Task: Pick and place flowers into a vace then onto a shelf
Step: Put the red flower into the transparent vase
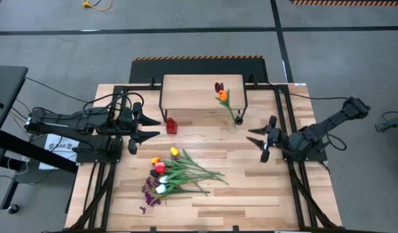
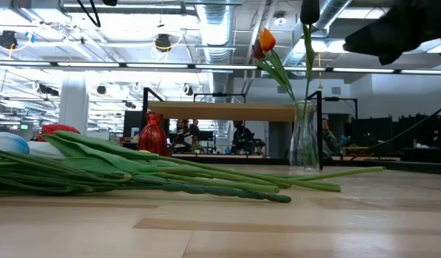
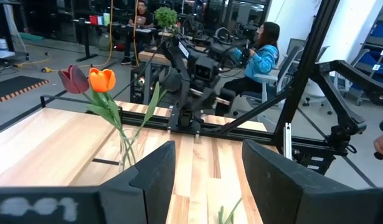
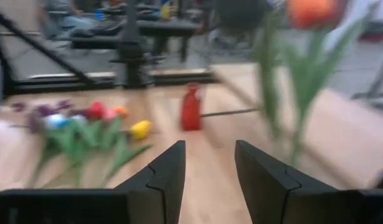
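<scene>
**Still, most of the bunch waits on the worktop**

Plainly, we see three tulips, one orange (image 1: 222,96), one dark maroon (image 1: 218,87) and one black, already standing in the clear glass vase (image 1: 237,122), which sits on the worktop (image 1: 250,194) just in front of the shelf (image 1: 202,89), near its right legs. The rest of the flowers (image 1: 176,173) lie loose in a heap on the worktop's left-centre, heads toward the left arm. A small red vase (image 1: 171,125) stands near the shelf's left legs.

We judge the main risks as follows. The glass vase is narrow and light-looking, with tall stems leaning out of it; a knock from the right arm as it moves across could tip it. The stems in the heap overlap, so a grab at one may drag its neighbours or lift several at once. Feeding another stem into the narrow neck could catch the three tulips already there. Lifting the vase onto the shelf later could snag the blooms or strike the plank's edge.

The right pincer (image 1: 263,140) hovers over bare worktop just right of the glass vase; its fingers stand apart with a clear gap and nothing between them, as the right wrist view shows. The left pincer (image 1: 145,128) waits at the left, just beside the red vase, likewise part-open and holding nothing.
</scene>
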Controlling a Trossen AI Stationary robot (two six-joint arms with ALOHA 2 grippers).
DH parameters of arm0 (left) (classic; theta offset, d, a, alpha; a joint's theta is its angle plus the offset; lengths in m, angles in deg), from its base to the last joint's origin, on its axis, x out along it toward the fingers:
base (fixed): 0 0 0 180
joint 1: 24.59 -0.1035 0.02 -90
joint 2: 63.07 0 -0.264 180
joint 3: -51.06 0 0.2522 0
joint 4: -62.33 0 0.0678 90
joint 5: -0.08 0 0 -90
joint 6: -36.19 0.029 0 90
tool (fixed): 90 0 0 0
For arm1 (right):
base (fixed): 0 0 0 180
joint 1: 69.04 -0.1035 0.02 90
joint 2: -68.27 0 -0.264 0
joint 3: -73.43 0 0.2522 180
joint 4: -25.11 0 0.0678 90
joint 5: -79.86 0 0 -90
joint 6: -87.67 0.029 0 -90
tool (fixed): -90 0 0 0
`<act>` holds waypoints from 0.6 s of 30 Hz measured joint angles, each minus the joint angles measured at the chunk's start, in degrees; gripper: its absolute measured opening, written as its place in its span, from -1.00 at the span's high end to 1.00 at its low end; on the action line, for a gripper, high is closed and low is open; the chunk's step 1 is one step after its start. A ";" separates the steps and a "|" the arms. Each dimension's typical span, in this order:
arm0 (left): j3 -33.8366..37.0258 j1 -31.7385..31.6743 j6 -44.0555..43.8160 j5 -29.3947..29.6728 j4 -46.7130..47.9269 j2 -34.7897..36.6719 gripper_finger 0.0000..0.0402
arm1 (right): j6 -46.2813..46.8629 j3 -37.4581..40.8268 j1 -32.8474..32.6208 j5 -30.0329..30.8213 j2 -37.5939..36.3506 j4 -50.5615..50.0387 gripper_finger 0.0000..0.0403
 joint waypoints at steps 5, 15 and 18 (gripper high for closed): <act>0.00 0.00 -0.03 -0.25 0.17 0.01 0.12 | 6.11 0.00 -5.17 -0.01 6.93 4.95 0.35; -0.02 0.00 -0.15 -0.46 1.93 0.02 0.12 | 5.74 -3.18 -7.50 0.04 33.74 27.61 0.35; -0.02 0.00 -0.45 -0.44 2.19 0.01 0.12 | 5.70 -7.28 -5.89 0.05 42.05 27.78 0.35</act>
